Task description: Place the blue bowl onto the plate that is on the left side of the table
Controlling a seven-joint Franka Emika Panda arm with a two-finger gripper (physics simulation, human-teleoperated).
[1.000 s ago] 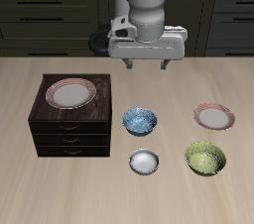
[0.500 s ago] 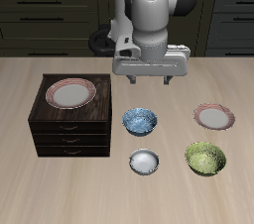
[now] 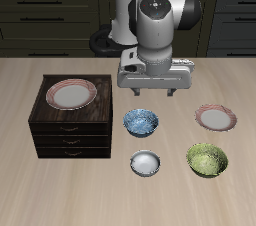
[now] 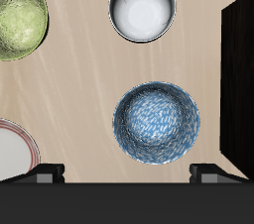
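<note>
1. Bowl position: the blue bowl is seen upright on the table's middle, beside the dark drawer cabinet, with the white-grey bowl nearer the front edge.
2. The gripper is held behind it, higher up, fingers spread and empty.
3. A light, rigid, probably slick glazed piece is judged; the thin rim is best pinched, one finger inside.
4. The target plate is found apart, on top of the dark drawer cabinet.

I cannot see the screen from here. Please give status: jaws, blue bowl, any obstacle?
Gripper open, empty, behind the blue bowl and higher. Bowl on the table, not yet gripped. Target plate bare; nothing between bowl and plate.
</note>
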